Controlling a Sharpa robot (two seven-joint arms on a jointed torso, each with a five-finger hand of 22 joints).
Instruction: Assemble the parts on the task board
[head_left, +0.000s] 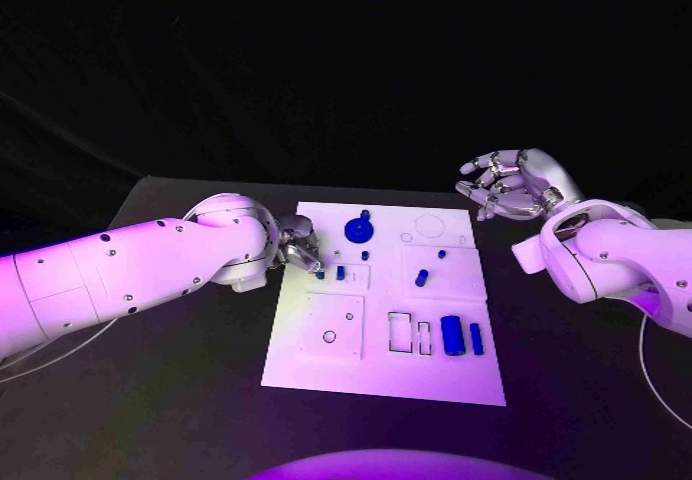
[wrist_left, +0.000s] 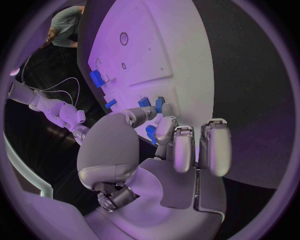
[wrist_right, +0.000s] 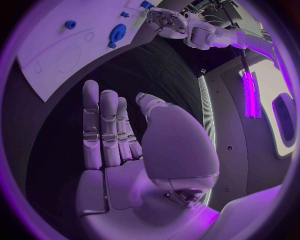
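The white task board (head_left: 382, 370) lies in the middle of the black table. On it are a blue gear (head_left: 358, 231), small blue parts (head_left: 421, 278), and a blue cylinder (head_left: 453, 335) beside a blue bar (head_left: 476, 338). My left hand (head_left: 300, 250) is at the board's left edge and pinches a small blue part (wrist_left: 150, 134) between thumb and a finger, just above the board, next to another blue part (head_left: 340, 270). My right hand (head_left: 512, 185) hangs raised off the board's far right corner, fingers apart and holding nothing. The right wrist view shows the gear (wrist_right: 117, 34) and the left hand (wrist_right: 165, 20).
Empty rectangular slots (head_left: 408, 333) and a round hole (head_left: 329, 337) sit in the board's near half. Bare black table (head_left: 173, 400) surrounds the board on all sides.
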